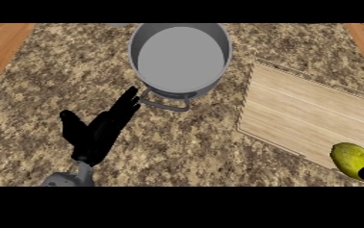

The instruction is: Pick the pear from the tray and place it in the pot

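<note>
left hand (96, 131) open, empty, near pot (179, 58)

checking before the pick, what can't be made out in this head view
- pear: head view, right part cut off by the right edge
- right robot hand: only a dark sliver beside the pear at that edge; its grasp cannot be told
- pot: far rim cut off by the top edge
- tray: right end cut off by the right edge
</note>
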`<state>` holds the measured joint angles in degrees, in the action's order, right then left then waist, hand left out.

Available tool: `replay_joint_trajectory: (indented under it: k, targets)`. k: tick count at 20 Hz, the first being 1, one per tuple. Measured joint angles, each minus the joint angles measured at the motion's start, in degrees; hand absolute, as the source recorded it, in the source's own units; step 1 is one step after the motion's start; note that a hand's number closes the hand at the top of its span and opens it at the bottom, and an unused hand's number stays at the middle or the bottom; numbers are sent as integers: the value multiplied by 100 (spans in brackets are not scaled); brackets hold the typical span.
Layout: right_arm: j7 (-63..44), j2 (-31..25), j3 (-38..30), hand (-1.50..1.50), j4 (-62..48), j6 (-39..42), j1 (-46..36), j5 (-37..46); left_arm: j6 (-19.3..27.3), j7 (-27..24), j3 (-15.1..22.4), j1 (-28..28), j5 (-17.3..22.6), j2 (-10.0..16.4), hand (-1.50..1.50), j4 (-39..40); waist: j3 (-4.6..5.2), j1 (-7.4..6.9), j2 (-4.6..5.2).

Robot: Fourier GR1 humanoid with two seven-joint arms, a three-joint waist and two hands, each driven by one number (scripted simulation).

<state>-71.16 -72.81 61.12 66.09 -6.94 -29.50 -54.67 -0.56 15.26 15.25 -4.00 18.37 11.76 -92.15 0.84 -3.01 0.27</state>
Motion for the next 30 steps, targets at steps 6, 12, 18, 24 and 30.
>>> replay_joint_trajectory:
  k: [6,12,18,24,30]
  targets:
    - [19,-41,309,-150,195,-194,-126,-178,-15,-27,-81,20,1,11,0,46,11,80,-26]
    - [97,20,378,150,310,-533,-227,-224,-102,-40,-175,155,69,69,0,-45,54,176,-58]
    - [127,137,476,150,489,-754,-306,-173,-56,101,-191,144,54,49,0,-182,74,218,-78]
    - [228,447,630,150,576,-907,-539,77,-98,45,-166,229,17,9,0,-198,73,191,-81]
    - [1452,1112,890,150,1524,-1210,-1472,1671,-168,114,-88,79,12,-29,0,-85,4,-56,-112]
